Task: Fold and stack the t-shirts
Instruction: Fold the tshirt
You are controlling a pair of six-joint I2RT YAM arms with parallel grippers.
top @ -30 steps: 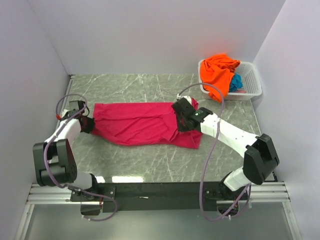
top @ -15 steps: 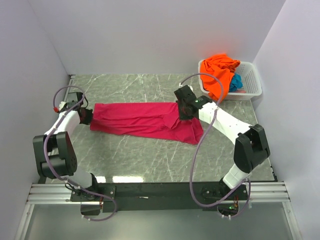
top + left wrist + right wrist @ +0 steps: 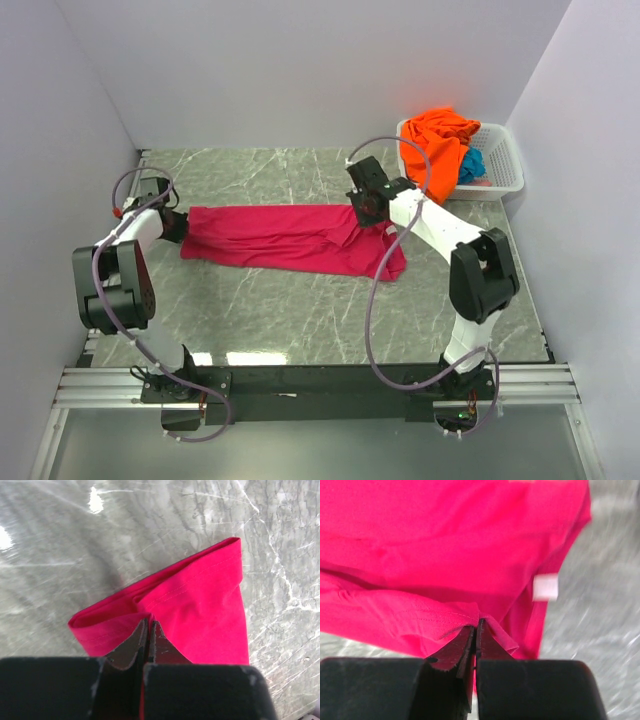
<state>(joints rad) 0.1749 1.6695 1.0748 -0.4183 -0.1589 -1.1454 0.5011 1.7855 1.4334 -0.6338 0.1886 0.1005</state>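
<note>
both left jaws and right jaws clenched on opposite ends of the magenta-pink t-shirt [image 3: 285, 238], stretched on the surface [image 3: 300, 310] from near its left edge rightward, orange t-shirt [image 3: 435, 140] and teal-blue t-shirt [image 3: 471, 166] in basket [image 3: 510, 172] at far right corner.

Lab test cell — plain walls [image 3: 300, 70], marble-look table [image 3: 300, 315]

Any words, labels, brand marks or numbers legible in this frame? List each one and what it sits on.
No text can be read in any view.
White neck label on the magenta t-shirt: too blurred in the right wrist view to tell if anything is printed on it.
Orange t-shirt, teal t-shirt, white basket: no print visible.
</note>
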